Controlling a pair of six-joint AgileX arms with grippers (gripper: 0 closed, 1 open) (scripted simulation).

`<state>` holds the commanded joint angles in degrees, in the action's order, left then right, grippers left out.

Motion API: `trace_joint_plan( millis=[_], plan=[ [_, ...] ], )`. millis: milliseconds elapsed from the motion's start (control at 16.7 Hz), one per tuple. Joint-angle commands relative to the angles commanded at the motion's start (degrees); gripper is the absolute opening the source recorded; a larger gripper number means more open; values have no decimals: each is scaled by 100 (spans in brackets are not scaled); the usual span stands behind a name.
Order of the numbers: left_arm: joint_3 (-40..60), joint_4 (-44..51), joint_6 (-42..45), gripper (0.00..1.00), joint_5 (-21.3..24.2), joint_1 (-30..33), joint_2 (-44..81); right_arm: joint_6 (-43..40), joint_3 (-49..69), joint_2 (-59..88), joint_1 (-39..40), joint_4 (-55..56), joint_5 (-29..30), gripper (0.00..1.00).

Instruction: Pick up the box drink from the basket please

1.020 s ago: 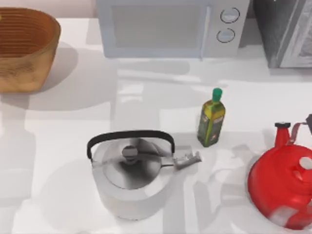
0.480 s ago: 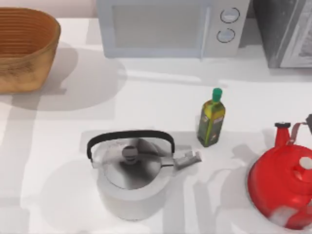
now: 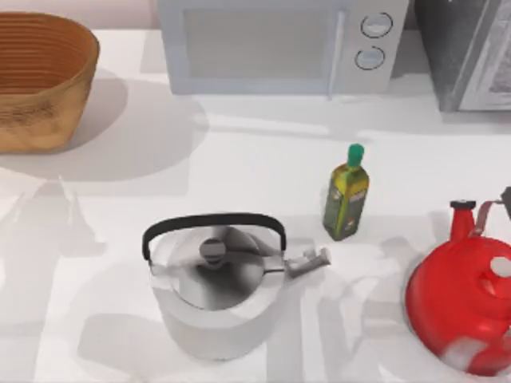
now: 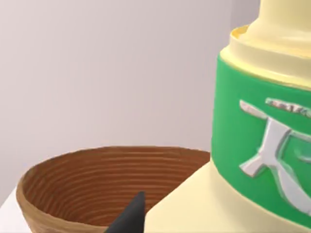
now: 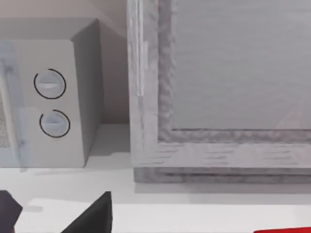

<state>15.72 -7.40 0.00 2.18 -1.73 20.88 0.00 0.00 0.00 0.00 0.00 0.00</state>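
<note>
One dark finger point(image 4: 130, 218) of the left gripper point(image 4: 165, 224) lies against the edge of the small pale yellow-cream rectangular carton with a green band, the box drink point(image 4: 252, 145). The other finger is hidden behind the carton, so I judge the claw to be pinching it. The box drink hangs close to the wrist camera, above and apart from the round light-brown woven wicker basket point(image 4: 97, 170), which sits at the table's far left corner.

To finish the lift well, the pinch should stay firm and the rise go straight up. That way the carton clears the wide rim without brushing it or tilting in the grip. A slow, level pull suits a light, smooth-sided box that could slip.

Farther off, the right gripper point(image 5: 51, 213) is parked with its fingers spread, facing the white microwave point(image 5: 48, 97).
</note>
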Motion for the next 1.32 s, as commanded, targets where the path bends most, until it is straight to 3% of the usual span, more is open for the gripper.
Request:
trace_joint_plan(
  millis=[360, 840, 1020, 1320],
  plan=[
    [-1420, 668, 1, 0, -198, 158, -1911, 0, 0, 0, 0, 0, 0, 100],
    [-1566, 673, 26, 0, -289, 156, -1994, 0, 0, 0, 0, 0, 0, 100],
    [-1480, 200, 69, 0, -834, 252, -1490, 0, 0, 0, 0, 0, 0, 100],
    [-1274, -947, 52, 0, -2395, 555, -138, 0, 0, 0, 0, 0, 0, 100]
  ],
)
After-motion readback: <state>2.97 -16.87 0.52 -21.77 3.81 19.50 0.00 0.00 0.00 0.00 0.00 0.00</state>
